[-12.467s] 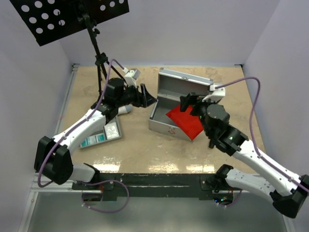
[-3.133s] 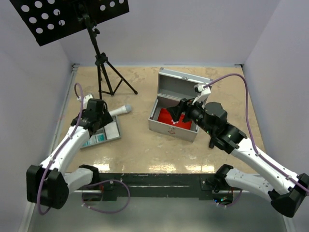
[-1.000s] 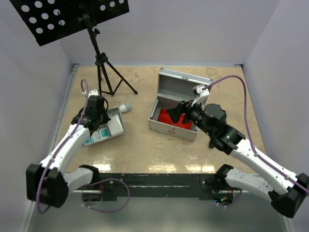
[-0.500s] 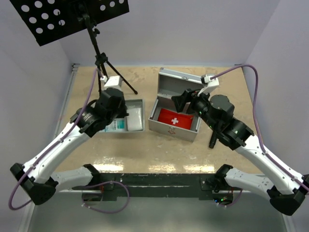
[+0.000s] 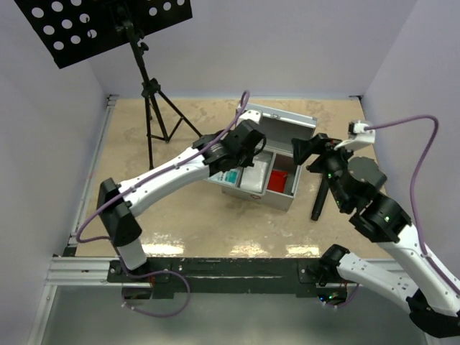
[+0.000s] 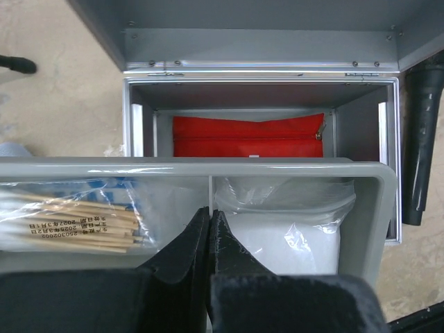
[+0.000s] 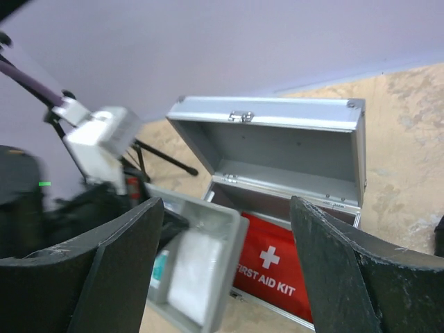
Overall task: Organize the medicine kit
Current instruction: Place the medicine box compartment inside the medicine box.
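Observation:
The silver medicine kit case [image 5: 287, 131] stands open mid-table, lid up. Its red "FIRST AID KIT" pouch [image 7: 277, 267] lies inside and shows beyond the tray [image 6: 246, 137]. My left gripper [image 6: 209, 216] is shut on the middle divider of the grey tray [image 6: 208, 165]. It holds the tray [image 5: 264, 169] over the case's left side. In the tray lie a bag of wooden swabs [image 6: 76, 222] and a white gauze bag [image 6: 291, 232]. My right gripper [image 5: 310, 151] hangs open just right of the case, nothing between its fingers [image 7: 104, 277].
A black tripod stand [image 5: 154, 108] with a perforated black plate [image 5: 100, 21] stands at the back left. A black rod-shaped object [image 5: 318, 201] lies on the table right of the case [image 6: 420, 139]. Walls close the table on three sides.
My left arm has carried the tray rightward from beside the case to over its left half, covering part of the pouch. My right gripper has drawn back to the right.

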Robot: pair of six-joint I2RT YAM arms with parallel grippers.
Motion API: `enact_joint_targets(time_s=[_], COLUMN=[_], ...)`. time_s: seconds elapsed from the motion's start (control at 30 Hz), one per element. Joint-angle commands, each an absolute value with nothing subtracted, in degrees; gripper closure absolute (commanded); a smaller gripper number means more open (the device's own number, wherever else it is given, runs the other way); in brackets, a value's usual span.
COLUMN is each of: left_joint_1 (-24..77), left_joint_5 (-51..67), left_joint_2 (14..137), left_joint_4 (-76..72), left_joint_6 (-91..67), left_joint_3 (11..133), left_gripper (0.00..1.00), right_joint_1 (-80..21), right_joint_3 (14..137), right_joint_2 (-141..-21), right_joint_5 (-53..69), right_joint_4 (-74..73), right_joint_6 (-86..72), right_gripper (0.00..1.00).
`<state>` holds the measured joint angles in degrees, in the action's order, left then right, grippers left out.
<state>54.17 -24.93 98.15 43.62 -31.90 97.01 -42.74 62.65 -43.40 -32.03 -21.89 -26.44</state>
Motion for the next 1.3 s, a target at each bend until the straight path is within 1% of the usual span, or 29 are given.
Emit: enact_joint_targets(time_s=[0.0,0.3,0.53,0.73,1.07,1.27], left_joint_1=[54.4,56.2,57.7,57.7,57.7,57.7], left_joint_5=[-22.9,-21.9,-21.9,-21.8,-25.8,-26.5], left_joint_2=[103.1,116.1,123.0,124.7,127.4,128.5], left_joint_4=[40.5,42.5,45.2,46.1,52.3,52.9], left_joint_6=[-29.3,-29.3,-29.3,-29.7,-29.7,-29.4], left_joint_3=[104.2,117.2,125.5,126.0,130.5,131.0], left_gripper=[1.00,1.00,1.00,1.00,1.00,1.00], right_joint_1=[-42.7,-42.7,-42.7,-42.7,-42.7,-42.7], right_joint_3=[63.5,61.5,59.8,59.0,58.1,58.0], right_joint_2=[-40.8,-36.8,-35.0,-34.3,-33.8,-34.0], right_joint_5=[-36.0,-38.0,-37.7,-37.3,-37.0,-36.9], right_joint_4=[-22.2,-24.2,-24.5,-24.3,-23.4,-23.2], right_joint_6=[-27.3,-27.8,-28.2,-28.2,-28.2,-28.0], right_gripper=[0.21,0.21,0.21,0.21,0.21,0.21])
